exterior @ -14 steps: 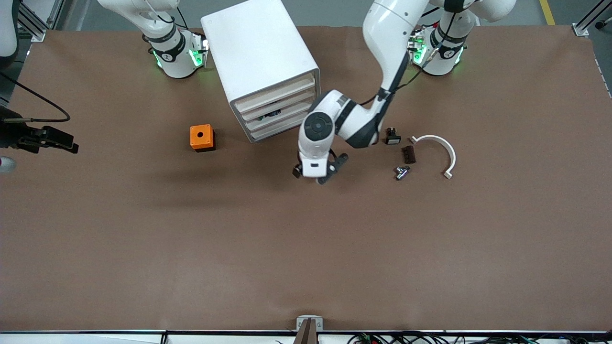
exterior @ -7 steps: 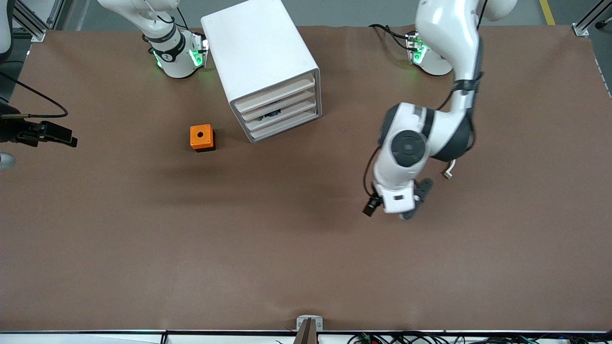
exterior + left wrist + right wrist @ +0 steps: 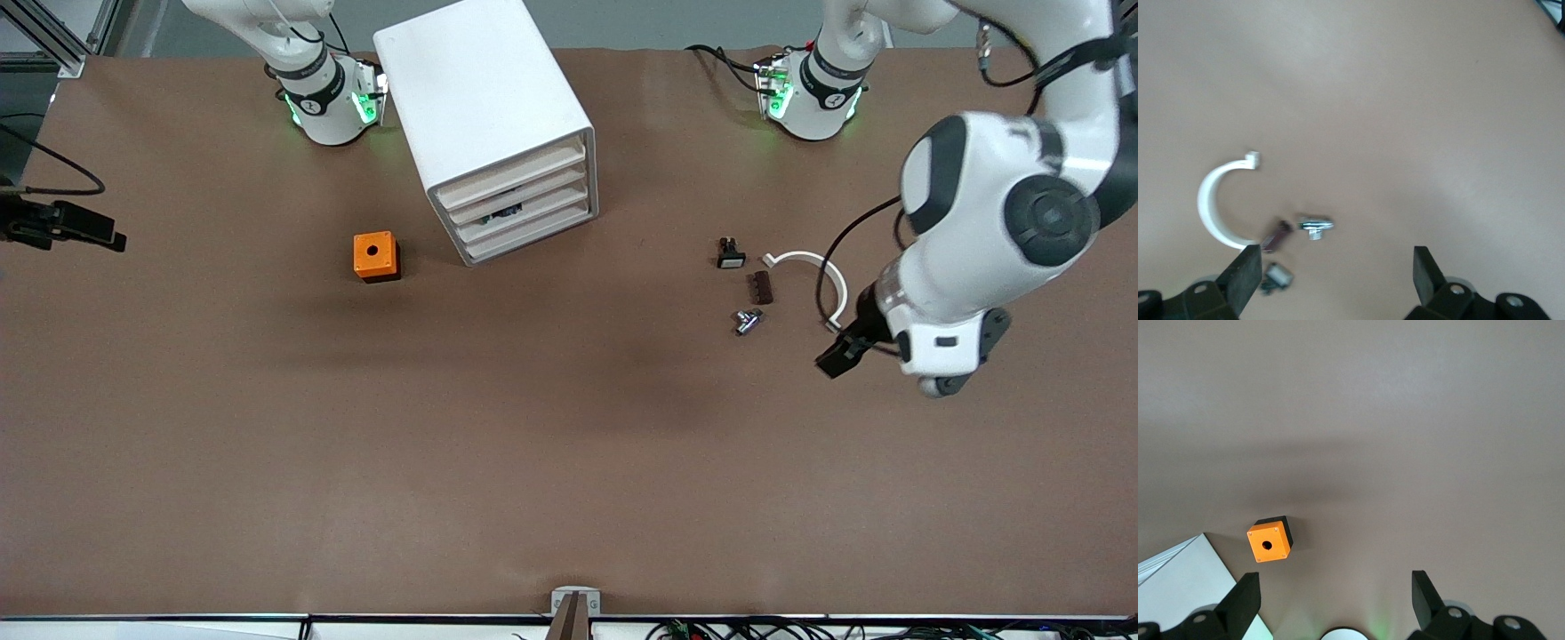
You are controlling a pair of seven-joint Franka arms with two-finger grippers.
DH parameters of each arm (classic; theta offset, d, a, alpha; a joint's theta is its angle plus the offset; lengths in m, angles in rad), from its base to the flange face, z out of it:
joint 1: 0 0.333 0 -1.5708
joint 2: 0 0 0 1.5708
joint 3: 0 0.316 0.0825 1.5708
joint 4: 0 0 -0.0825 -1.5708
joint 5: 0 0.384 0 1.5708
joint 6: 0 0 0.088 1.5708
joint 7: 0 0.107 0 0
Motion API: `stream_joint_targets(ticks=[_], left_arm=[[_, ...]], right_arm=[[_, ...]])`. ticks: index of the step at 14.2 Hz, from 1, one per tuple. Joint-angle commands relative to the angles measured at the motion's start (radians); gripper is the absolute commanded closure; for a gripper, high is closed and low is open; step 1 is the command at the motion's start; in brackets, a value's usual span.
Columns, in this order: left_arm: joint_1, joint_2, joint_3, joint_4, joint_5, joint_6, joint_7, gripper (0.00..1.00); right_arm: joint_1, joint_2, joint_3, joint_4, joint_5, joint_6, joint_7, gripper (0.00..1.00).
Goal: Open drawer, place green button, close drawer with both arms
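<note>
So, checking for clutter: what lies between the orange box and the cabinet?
Nothing: bare table separates the orange box from the cabinet, as the front view shows.

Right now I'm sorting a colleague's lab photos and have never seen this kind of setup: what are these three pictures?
They show two white robot arms at a brown table. One picture looks down from a high camera facing the robots; the other two come from cameras on the wrists. The left gripper hangs open and empty over the table beside a white curved clip. The right gripper hangs open and empty above the orange box. On the table stand a white cabinet with all drawers shut, the orange box, and a cluster of small parts: a black switch, a dark block, a metal fitting and the clip. Nothing is held.
</note>
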Motion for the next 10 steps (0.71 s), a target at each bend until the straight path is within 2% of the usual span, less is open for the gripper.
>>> stream_joint_targets(ticks=[1,2,3,5,7,10], left_arm=[[0.044,-0.109,-0.015,-0.03,0.036,-0.072,0.076,0.0],[0.089,-0.141,-0.037,-0.036,0.036,-0.098,0.128,0.0],[0.16,-0.163,-0.094,-0.037,0.036,-0.129,0.181,0.0],[0.347,-0.216,-0.27,-0.064,0.036,-0.158,0.252,0.0],[0.436,-0.262,-0.343,-0.095,0.039,-0.16,0.321,0.0],[0.574,-0.335,-0.476,-0.154,0.098,-0.158,0.503,0.0]], right_arm=[[-0.007,-0.035,0.02,-0.047,-0.023,0.036,-0.068,0.0],[-0.007,-0.04,0.02,-0.059,-0.023,0.053,-0.117,0.0],[-0.007,-0.051,0.02,-0.07,-0.025,0.073,-0.161,0.0],[-0.007,-0.08,0.022,-0.111,-0.025,0.102,-0.172,0.0],[-0.005,-0.13,0.022,-0.18,-0.023,0.162,-0.171,0.0],[-0.002,-0.143,0.025,-0.184,-0.011,0.162,-0.163,0.0]])
